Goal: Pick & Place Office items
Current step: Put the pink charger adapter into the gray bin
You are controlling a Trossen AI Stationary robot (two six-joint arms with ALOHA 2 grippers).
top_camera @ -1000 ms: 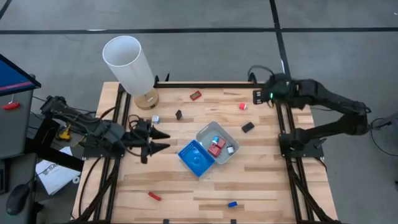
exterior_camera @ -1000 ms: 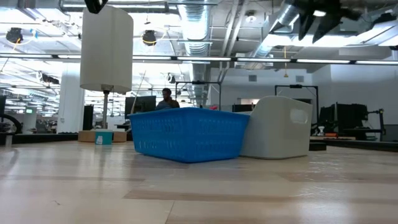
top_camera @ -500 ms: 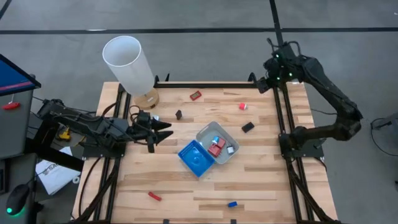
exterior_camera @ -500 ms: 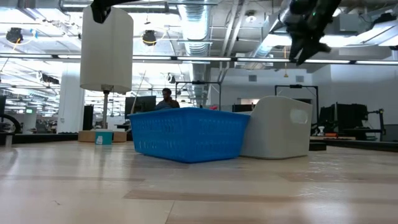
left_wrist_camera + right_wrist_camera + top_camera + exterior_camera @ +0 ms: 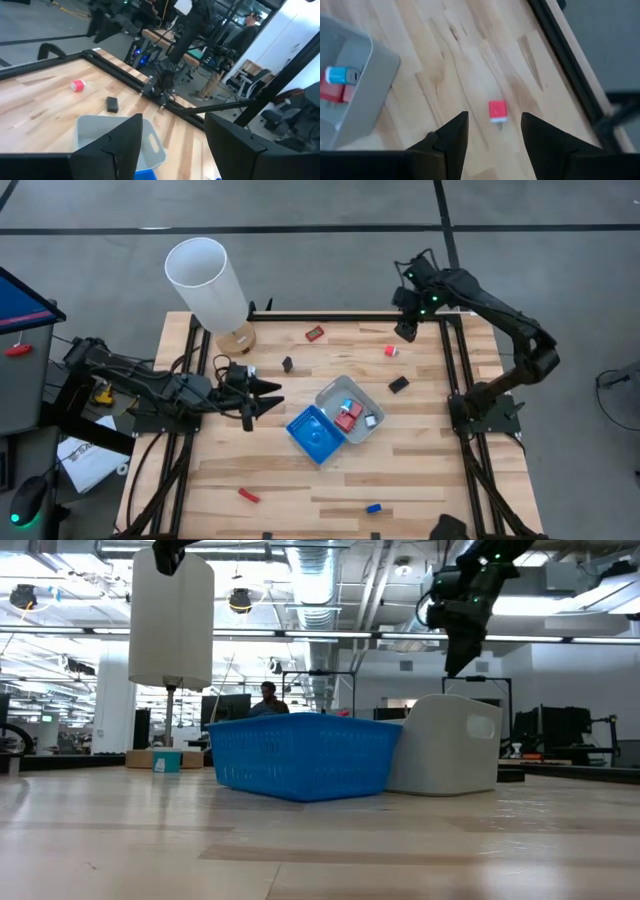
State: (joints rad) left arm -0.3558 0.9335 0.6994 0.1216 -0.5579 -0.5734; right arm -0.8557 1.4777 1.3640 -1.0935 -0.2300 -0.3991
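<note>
Small office items lie scattered on the wooden table: a red piece (image 5: 391, 351) at the far right, a black one (image 5: 398, 384), a red one (image 5: 314, 333), a black one (image 5: 287, 364), a red one (image 5: 248, 496) and a blue one (image 5: 373, 508) near the front. More of them lie in the grey tray (image 5: 372, 402). My right gripper (image 5: 405, 332) hangs open above the far right of the table, pointing down, with the red piece (image 5: 497, 110) just beyond its fingertips (image 5: 494, 131). My left gripper (image 5: 272, 397) stands open and level, left of the blue tray (image 5: 315, 432), holding nothing.
The blue tray and the grey tray stand side by side, touching, in the table's middle. A tall white cylinder (image 5: 205, 275) on a wooden base stands at the far left corner. Black rails (image 5: 455, 370) run along the table's edges. A person (image 5: 268, 698) sits in the room behind.
My right gripper has swung a little toward the table's left, along the far edge. It has sunk and tipped over, and now points down at the table near the red piece. Its fingers have stayed open.
</note>
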